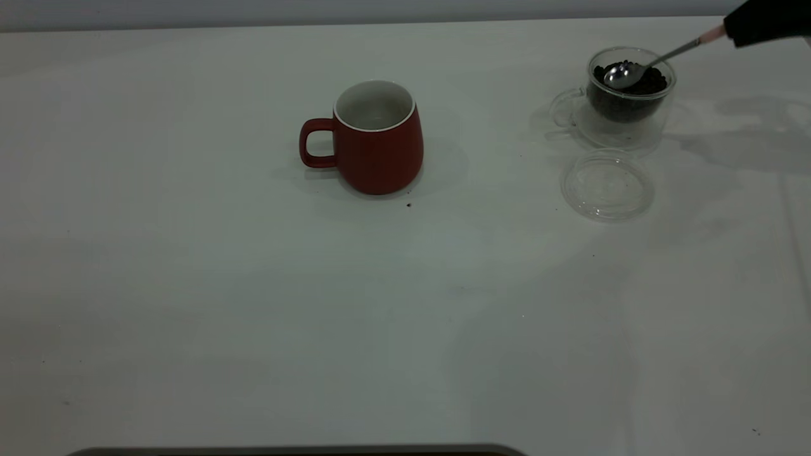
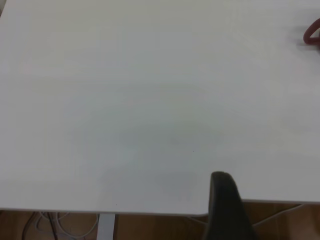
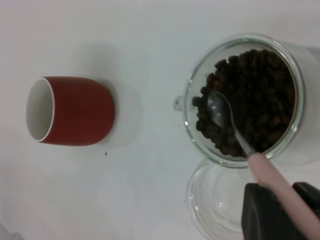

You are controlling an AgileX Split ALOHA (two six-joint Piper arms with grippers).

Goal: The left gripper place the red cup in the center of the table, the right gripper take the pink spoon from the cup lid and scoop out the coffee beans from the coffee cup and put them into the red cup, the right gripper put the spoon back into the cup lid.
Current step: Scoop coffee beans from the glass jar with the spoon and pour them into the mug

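White table (image 1: 190, 304) fills the exterior view, a grey wall strip seen along its far edge. Pink spoon (image 1: 659, 60) is held by its pale handle end in the right gripper (image 3: 280, 210), jaws closed narrow on the handle; only a black corner of that gripper is seen at the far right of the exterior view. Spoon is tilted, silver bowl down inside the coffee cup (image 1: 624, 95), resting on top of the coffee beans (image 1: 649, 85); no beans are seen in the bowl. Coffee cup is placed far right on the table, clear handle pointing left, beans heaped close to the rim. Cup lid (image 1: 607, 185) is laid flat just near of the coffee cup, nothing resting in it; whether the two touch cannot be told. Red cup (image 1: 375, 139) is stood upright around the table centre, well apart from the coffee cup to its left, handle pointing left, white inside bare. One dark speck is seen on the table just near of its base. Left gripper (image 2: 225, 207) is parked off the table's left side, one dark finger seen over the table edge in the left wrist view; it is open.
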